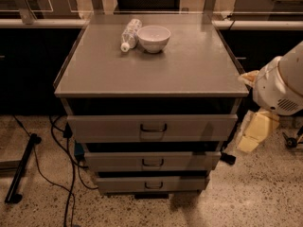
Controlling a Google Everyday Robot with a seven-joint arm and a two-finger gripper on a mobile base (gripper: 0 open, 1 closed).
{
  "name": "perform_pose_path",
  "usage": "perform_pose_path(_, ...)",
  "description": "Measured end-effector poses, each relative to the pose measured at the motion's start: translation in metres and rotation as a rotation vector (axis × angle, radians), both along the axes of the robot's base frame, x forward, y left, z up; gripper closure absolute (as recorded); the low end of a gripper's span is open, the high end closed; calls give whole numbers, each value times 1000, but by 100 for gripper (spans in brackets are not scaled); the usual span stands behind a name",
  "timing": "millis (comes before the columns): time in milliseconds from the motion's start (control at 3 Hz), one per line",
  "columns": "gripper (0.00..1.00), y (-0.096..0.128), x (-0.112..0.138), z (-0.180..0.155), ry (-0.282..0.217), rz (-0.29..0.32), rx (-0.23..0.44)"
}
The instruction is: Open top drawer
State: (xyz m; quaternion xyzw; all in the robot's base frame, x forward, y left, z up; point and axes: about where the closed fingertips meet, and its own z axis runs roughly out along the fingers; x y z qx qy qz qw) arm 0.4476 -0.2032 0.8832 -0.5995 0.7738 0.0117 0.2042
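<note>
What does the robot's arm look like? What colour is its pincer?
The arm is chunky, round and white, with a small slotted vent. Its pincer, just right of the top drawer, is blocky and pale yellow. I see no cables on it.

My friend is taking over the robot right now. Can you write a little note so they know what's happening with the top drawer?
The gripper hangs low at the right of the cabinet, apart from the top drawer.
The top drawer does not look pulled out: its front sits just under the cabinet's top edge. Its dark handle is at the centre, untouched.
On the cabinet: a white bowl, with a bottle lying beside it.
Done: nothing on the drawer yet.
Left: bring the gripper to the handle, grip it and pull the drawer out.
</note>
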Motion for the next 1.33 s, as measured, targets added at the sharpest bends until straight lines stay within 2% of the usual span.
perform_pose_path(333, 0, 7, 1, -61, 74, 17, 30)
perform_pose_path(667, 0, 7, 1, -73, 76, 17, 31)
perform_pose_path(1000, 0, 13, 4, -97, 63, 20, 84)
perform_pose_path(1333, 0, 27, 17, -120, 18, 52, 139)
